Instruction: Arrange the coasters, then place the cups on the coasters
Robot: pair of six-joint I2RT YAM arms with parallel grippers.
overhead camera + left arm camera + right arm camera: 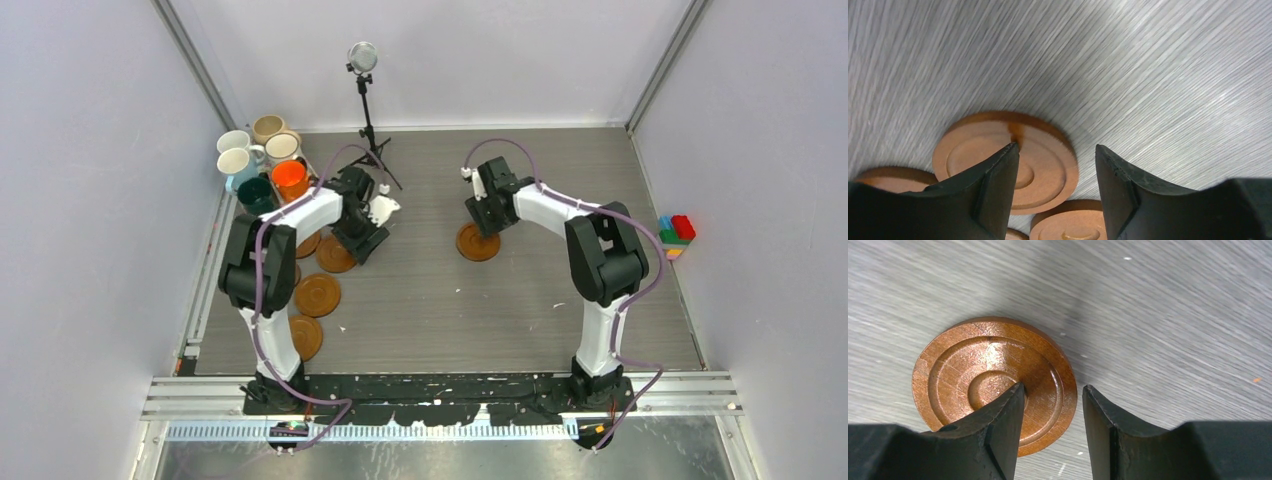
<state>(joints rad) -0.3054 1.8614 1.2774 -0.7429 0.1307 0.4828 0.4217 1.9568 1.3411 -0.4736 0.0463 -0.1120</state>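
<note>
Several cups stand bunched at the back left, among them an orange cup (291,180), a dark green cup (257,195) and a light blue cup (238,163). Brown coasters lie left of centre: one coaster (336,254) below my left gripper (362,240), two more (317,295) (306,336) nearer. In the left wrist view that gripper (1055,150) is open, low over a coaster (1048,162) whose right edge lies between the jaws. A darker coaster (478,242) lies mid-table. My right gripper (1053,387) is open astride that coaster's (978,365) right rim.
A microphone stand (363,60) rises at the back centre, its tripod legs just behind the left gripper. Coloured blocks (676,235) sit off the table's right edge. Further coasters (1073,227) (893,176) crowd close around the left fingers.
</note>
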